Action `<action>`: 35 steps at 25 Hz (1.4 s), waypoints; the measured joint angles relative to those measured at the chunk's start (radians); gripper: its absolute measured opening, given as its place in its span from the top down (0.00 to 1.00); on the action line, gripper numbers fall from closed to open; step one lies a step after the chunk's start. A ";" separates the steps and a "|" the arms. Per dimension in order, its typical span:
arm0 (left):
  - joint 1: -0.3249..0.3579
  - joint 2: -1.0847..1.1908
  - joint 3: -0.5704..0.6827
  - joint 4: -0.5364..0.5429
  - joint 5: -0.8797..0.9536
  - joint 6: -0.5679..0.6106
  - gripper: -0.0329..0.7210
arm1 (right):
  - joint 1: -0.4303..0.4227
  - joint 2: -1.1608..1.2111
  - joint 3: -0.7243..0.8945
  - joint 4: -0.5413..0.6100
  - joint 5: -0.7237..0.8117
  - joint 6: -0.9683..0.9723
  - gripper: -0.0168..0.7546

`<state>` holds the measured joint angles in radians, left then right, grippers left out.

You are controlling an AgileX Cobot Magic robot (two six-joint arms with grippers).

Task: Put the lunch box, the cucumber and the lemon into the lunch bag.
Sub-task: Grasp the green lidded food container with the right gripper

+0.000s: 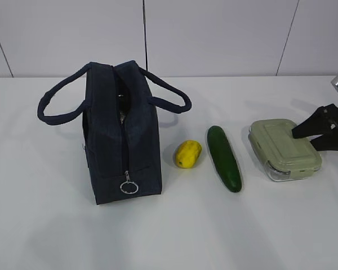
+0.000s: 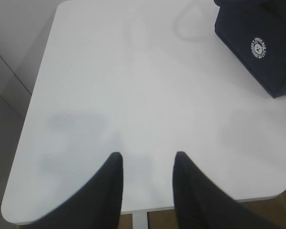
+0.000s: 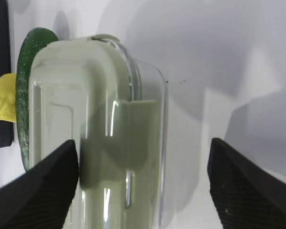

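- exterior view: the lunch bag (image 1: 121, 132) stands on the white table (image 1: 214, 230), zipper ring (image 1: 129, 186) at its front; right of it in a row lie the lemon (image 1: 188, 153), the cucumber (image 1: 224, 158) and the lunch box (image 1: 284, 148), with the right gripper (image 1: 321, 130) at the box's right end.
- left wrist view: the left gripper (image 2: 145, 164) hangs spread over bare table, bag corner (image 2: 262, 45) well apart.
- right wrist view: fingers (image 3: 47, 181) spread wide, one over the lid, one beyond the box's side.

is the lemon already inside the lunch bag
No, the lemon lies on the table between the lunch bag and the cucumber.
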<state>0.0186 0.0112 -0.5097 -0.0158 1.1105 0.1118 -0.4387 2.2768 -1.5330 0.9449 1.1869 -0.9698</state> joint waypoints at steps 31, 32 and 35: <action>0.000 0.000 0.000 0.000 0.000 0.000 0.64 | 0.039 0.062 -0.010 0.057 0.050 -0.012 0.18; 0.000 0.000 0.000 0.000 0.000 0.000 0.64 | 0.039 0.064 -0.009 0.059 0.051 -0.012 0.18; 0.000 0.000 0.000 0.000 0.000 0.000 0.64 | 0.039 0.064 -0.009 0.061 0.052 -0.012 0.19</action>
<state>0.0186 0.0112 -0.5097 -0.0158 1.1105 0.1118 -0.3994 2.3411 -1.5425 1.0054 1.2393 -0.9815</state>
